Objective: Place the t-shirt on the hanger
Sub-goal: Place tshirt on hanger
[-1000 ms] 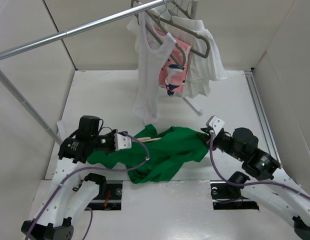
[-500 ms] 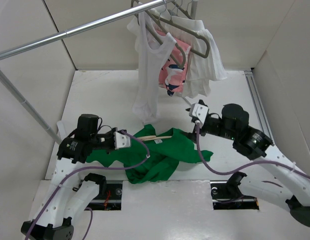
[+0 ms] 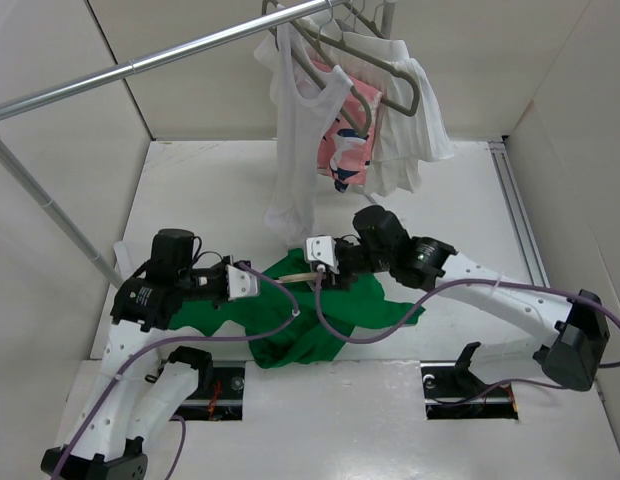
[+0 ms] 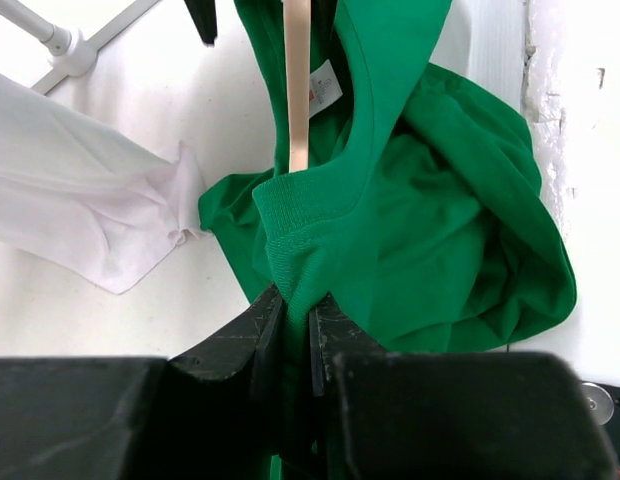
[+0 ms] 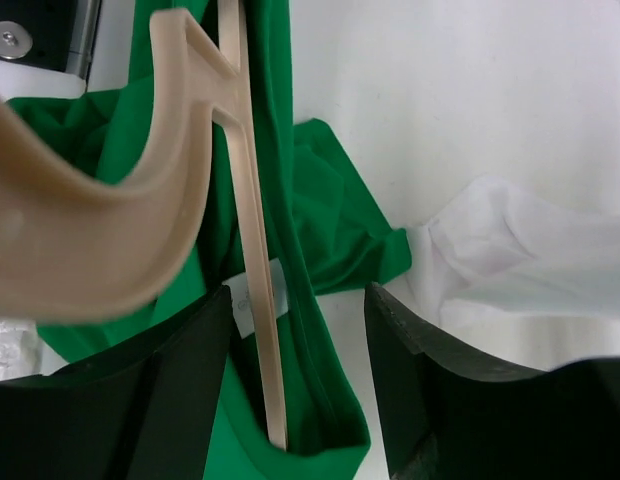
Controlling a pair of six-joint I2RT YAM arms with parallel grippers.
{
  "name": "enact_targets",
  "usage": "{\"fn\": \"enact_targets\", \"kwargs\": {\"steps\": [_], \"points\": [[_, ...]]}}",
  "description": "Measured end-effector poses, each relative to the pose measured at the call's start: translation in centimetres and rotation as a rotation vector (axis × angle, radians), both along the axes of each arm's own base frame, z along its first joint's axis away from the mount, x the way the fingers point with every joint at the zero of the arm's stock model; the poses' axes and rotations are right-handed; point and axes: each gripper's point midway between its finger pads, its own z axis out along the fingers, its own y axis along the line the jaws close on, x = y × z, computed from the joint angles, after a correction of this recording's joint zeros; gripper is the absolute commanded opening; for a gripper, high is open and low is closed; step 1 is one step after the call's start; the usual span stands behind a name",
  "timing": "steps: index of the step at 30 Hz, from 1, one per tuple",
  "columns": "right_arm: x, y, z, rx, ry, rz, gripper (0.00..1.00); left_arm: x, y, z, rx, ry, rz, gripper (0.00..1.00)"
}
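The green t-shirt (image 3: 342, 308) lies bunched on the white table between the arms. My left gripper (image 3: 252, 283) is shut on its ribbed collar (image 4: 290, 215). The beige hanger (image 3: 300, 276) pokes one thin bar (image 4: 297, 90) into the neck opening, beside the white label (image 4: 326, 87). My right gripper (image 3: 318, 264) hovers at the collar from the far side, open. In the right wrist view its fingers (image 5: 190, 390) straddle the hanger bar (image 5: 256, 300) and a fold of the t-shirt (image 5: 335, 240) without closing on them. The hanger's thick curved part (image 5: 110, 240) fills the upper left there.
A white tank top (image 3: 295, 150) hangs from the rail (image 3: 140, 63) and its hem reaches the table just behind the t-shirt. A pink patterned garment (image 3: 345, 150) and grey hangers (image 3: 375, 60) hang beside it. The rack's leg (image 3: 50, 205) slants down at the left.
The right gripper let go of the t-shirt's right side and swung left to the collar and hanger. The shirt's right part dropped onto the table. The left gripper kept its grip and place.
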Motion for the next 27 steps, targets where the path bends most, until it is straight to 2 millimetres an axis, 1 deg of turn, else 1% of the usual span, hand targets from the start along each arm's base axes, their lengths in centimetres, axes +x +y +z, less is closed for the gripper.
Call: {"fn": "enact_targets", "kwargs": {"steps": [2, 6, 9, 10, 11, 12, 15, 18, 21, 22, 25, 26, 27], "points": [[0.0, 0.5, -0.2, 0.001, -0.001, 0.008, 0.59, 0.0, 0.0, 0.0, -0.004, 0.006, 0.001, 0.0], [0.4, 0.9, -1.1, -0.014, 0.013, 0.006, 0.53, 0.0, -0.1, 0.1, -0.01, 0.008, 0.004, 0.0], [0.7, 0.9, -1.2, -0.013, 0.018, -0.018, 0.43, 0.0, -0.1, 0.2, -0.015, 0.013, 0.008, 0.0], [0.8, 1.0, -1.2, -0.009, 0.019, -0.021, 0.23, 0.0, -0.2, 0.3, -0.019, 0.013, 0.012, 0.0], [0.8, 1.1, -1.1, -0.005, 0.021, -0.022, 0.08, 0.1, -0.2, 0.4, -0.023, 0.009, 0.018, 0.0], [0.8, 1.2, -1.3, -0.004, 0.03, -0.026, 0.0, 0.4, -0.1, 0.5, -0.024, 0.003, 0.028, 0.0], [0.4, 1.4, -1.7, -0.013, 0.056, -0.031, 0.0, 0.9, 0.3, 0.5, -0.01, -0.011, 0.054, 0.0], [0.3, 0.8, -1.1, -0.01, 0.054, -0.061, 0.0, 1.2, 0.5, 0.6, 0.008, -0.045, 0.051, 0.0], [-0.1, -1.4, 0.5, -0.011, 0.055, -0.109, 0.0, 1.7, 0.8, 1.1, 0.03, -0.124, 0.052, 0.0], [-0.1, -2.3, 1.1, -0.014, 0.055, -0.131, 0.0, 1.9, 1.0, 1.5, 0.036, -0.157, 0.067, 0.04], [-0.4, -5.1, 4.1, -0.004, 0.032, -0.198, 0.0, 2.7, 1.6, 3.0, 0.038, -0.256, 0.115, 0.16], [-0.6, -6.0, 5.1, -0.001, 0.023, -0.216, 0.0, 3.1, 1.8, 3.5, 0.036, -0.284, 0.138, 0.26], [-0.9, -6.9, 6.0, 0.002, 0.018, -0.235, 0.0, 3.4, 2.2, 4.0, 0.037, -0.312, 0.164, 0.33]]}}
